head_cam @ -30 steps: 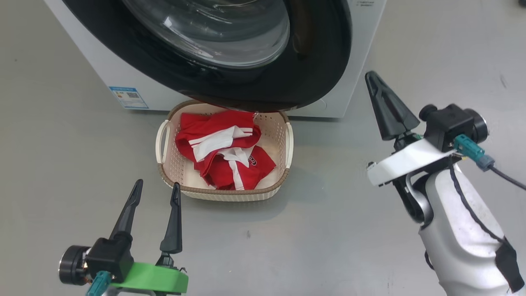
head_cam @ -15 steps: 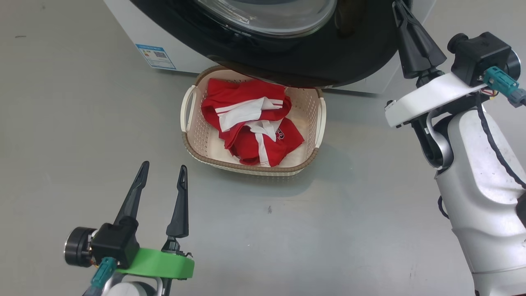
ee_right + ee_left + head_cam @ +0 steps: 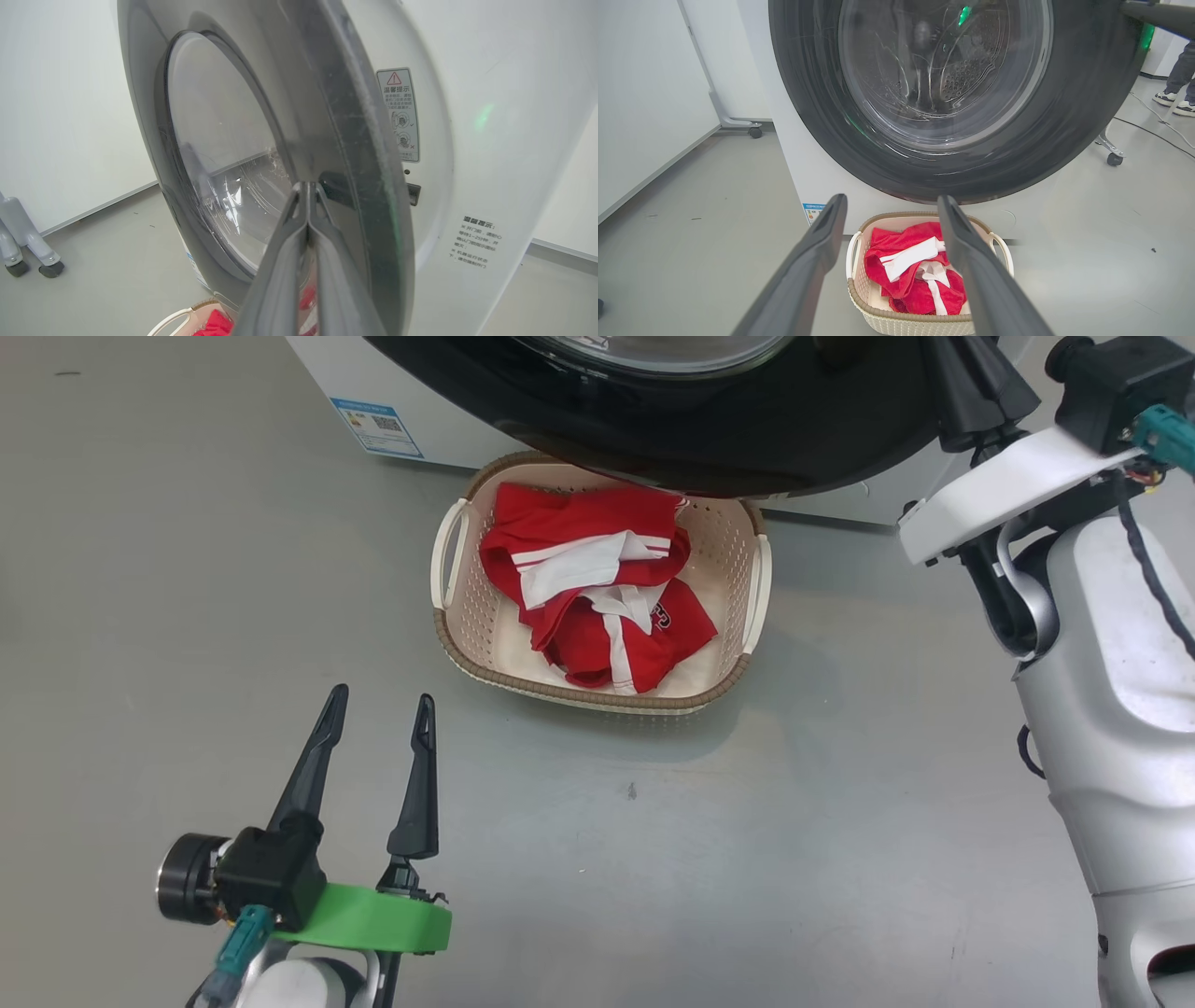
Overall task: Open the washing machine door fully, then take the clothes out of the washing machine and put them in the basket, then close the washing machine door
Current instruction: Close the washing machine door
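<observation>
The clothes (image 3: pixel 583 588), red with white trim, lie heaped in the cream basket (image 3: pixel 451 616) on the floor, under the lower rim of the washing machine door (image 3: pixel 728 443). In the left wrist view the clothes (image 3: pixel 910 273) and basket (image 3: pixel 859 298) lie just beyond my open, empty left gripper (image 3: pixel 891 204). That left gripper (image 3: pixel 381 695) hovers near the basket's left front corner. The door (image 3: pixel 224 154) stands slightly ajar from the white washing machine (image 3: pixel 467 140). My right gripper (image 3: pixel 307 185) is shut, its tips at the door's outer face close to the free edge.
Bare grey floor lies all around the basket. A castor of a stand (image 3: pixel 755 133) sits left of the machine and another castor (image 3: pixel 1113 158) to its right. A person's shoes (image 3: pixel 1174 100) and a cable are on the floor at the far right.
The head camera has shifted, so the whole picture slid. Relative to the basket, my shut right gripper has moved forward to the door's right edge. The left gripper holds its place, open.
</observation>
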Controlling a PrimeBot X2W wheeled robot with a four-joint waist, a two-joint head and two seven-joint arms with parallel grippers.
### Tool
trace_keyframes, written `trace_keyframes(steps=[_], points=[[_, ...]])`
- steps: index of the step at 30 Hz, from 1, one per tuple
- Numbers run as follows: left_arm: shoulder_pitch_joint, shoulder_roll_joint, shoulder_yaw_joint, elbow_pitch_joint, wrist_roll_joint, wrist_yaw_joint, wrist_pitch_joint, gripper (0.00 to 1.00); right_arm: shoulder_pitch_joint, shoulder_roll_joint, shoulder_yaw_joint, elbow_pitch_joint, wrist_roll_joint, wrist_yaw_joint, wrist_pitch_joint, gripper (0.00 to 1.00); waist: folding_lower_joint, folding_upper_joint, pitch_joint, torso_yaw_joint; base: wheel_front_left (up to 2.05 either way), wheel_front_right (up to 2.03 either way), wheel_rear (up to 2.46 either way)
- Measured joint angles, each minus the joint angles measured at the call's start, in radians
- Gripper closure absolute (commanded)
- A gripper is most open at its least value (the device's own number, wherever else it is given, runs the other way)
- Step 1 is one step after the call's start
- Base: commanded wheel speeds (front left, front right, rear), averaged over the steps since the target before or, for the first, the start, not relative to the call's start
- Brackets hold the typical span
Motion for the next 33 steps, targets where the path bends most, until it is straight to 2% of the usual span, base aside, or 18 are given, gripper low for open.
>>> trace_keyframes(steps=[10,22,33], points=[[-0.033,-0.005,-0.019,0.002,0.000,-0.007,-0.005,0.00,-0.142,-0.054,-0.037,0.071,0.003,0.000,0.018,1.00,0.0000,0.0000,0.033,0.030,0.00,0.00,0.00],[-0.063,-0.009,-0.033,0.021,-0.001,-0.007,-0.007,0.00,-0.282,-0.085,-0.073,0.149,0.000,-0.009,0.018,1.00,0.0000,0.0000,0.074,0.061,0.00,0.00,0.00],[-0.082,-0.012,-0.031,0.031,-0.001,-0.007,-0.008,0.00,-0.304,-0.075,-0.059,0.232,0.000,-0.009,-0.027,1.00,0.0000,0.0000,0.072,0.071,0.00,0.00,0.00]])
